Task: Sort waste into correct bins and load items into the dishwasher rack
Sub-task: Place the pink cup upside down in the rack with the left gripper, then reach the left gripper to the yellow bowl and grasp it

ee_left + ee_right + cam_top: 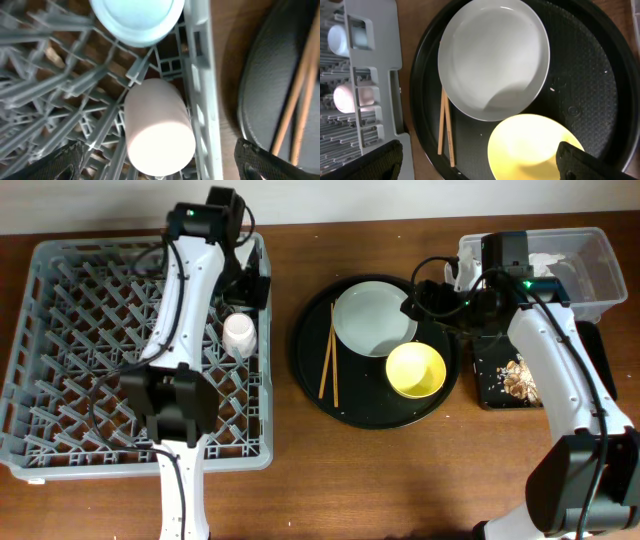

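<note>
The grey dishwasher rack (60,330) fills the left side. A pink cup (240,333) stands upside down by the rack's right wall, and in the left wrist view (159,127) a light-blue cup (137,17) sits just beyond it. My left gripper (244,305) is open and empty above the pink cup (160,167). The white plate (373,318), yellow bowl (415,370) and chopsticks (330,365) lie on the round black tray (310,370). My right gripper (418,302) hovers open and empty over the plate and bowl (487,162).
At the right, a clear tub (600,250) holds white napkins (545,260). Below it, a shallow black tray (490,380) holds tan food scraps (520,377), partly hidden by the right arm. Bare wooden table lies between rack and round tray.
</note>
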Controlling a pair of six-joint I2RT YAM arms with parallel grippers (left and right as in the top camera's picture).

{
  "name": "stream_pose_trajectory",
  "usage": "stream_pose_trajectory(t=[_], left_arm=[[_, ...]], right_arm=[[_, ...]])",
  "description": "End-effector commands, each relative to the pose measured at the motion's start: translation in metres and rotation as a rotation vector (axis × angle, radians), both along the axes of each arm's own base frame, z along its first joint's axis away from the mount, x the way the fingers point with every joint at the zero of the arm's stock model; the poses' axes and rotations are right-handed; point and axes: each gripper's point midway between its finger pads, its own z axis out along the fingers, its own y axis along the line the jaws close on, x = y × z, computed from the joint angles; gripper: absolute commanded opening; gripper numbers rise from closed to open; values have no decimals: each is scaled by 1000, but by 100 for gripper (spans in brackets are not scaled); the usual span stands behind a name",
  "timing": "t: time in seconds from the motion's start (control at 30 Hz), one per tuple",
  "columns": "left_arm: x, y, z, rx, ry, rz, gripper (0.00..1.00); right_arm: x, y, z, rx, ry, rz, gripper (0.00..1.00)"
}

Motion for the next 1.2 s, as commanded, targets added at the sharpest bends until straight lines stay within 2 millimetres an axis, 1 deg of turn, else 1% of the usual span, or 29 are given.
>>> stream_pose_trajectory(t=[0.0,0.07,0.1,0.13,0.17,0.23,0.3,0.33,0.43,0.5,0.57,0.67,0.7,0.77,0.83,0.9,0.97,1.03,1.07,1.1,1.17], left_arm=[[5,-11,66,-94,-147,-16,95],[-2,-23,90,-174,-174,-36,95],[-5,-34,102,-242,-194,-54,94],[-8,-40,111,-279,-204,-64,94],[-12,-44,120,-307,-216,-72,92],[-16,-49,129,-329,-230,-86,91],[-21,-60,132,-333,-233,-111,91],[-24,-71,132,-331,-229,-137,91],[-27,-79,129,-279,-236,-160,91],[-27,-79,128,-225,-248,-164,91],[-26,-80,128,-216,-254,-168,91],[-21,-84,127,-229,-263,-147,91],[-21,-89,124,-231,-258,-156,91],[-22,-102,115,-231,-241,-178,91],[-25,-127,94,-228,-206,-225,91],[-28,-146,72,-224,-173,-260,91],[-30,-160,54,-230,-147,-247,91],[-37,-182,37,-265,-120,-283,91],[-43,-199,27,-291,-106,-313,91],[-47,-210,19,-297,-100,-333,91],[-57,-228,1,-300,-80,-341,91]], right_arm=[[-3,1,-2,-27,-3,31,96],[-5,0,-4,-30,10,32,89],[-8,0,-5,-31,20,32,87],[-9,0,-5,-31,29,32,85],[-15,-4,-9,-52,55,23,83],[-26,-17,-18,-131,112,-7,78],[-39,-33,-26,-218,176,-35,76],[-49,-44,-31,-280,224,-54,75],[-59,-57,-35,-356,266,-72,75],[-62,-60,-40,-371,280,-74,72],[-66,-59,-50,-371,293,-71,69],[-71,-49,-71,-374,303,-48,66],[-73,-45,-77,-372,306,-51,66],[-73,-43,-81,-368,311,-71,66],[-71,-43,-80,-367,300,-76,67],[-70,-44,-80,-370,297,-78,67],[-67,-43,-80,-368,287,-80,67],[-66,-43,-80,-366,282,-85,67],[-65,-44,-80,-366,279,-87,67],[-64,-45,-79,-363,278,-97,67],[-60,-54,-76,-337,282,-156,68]])
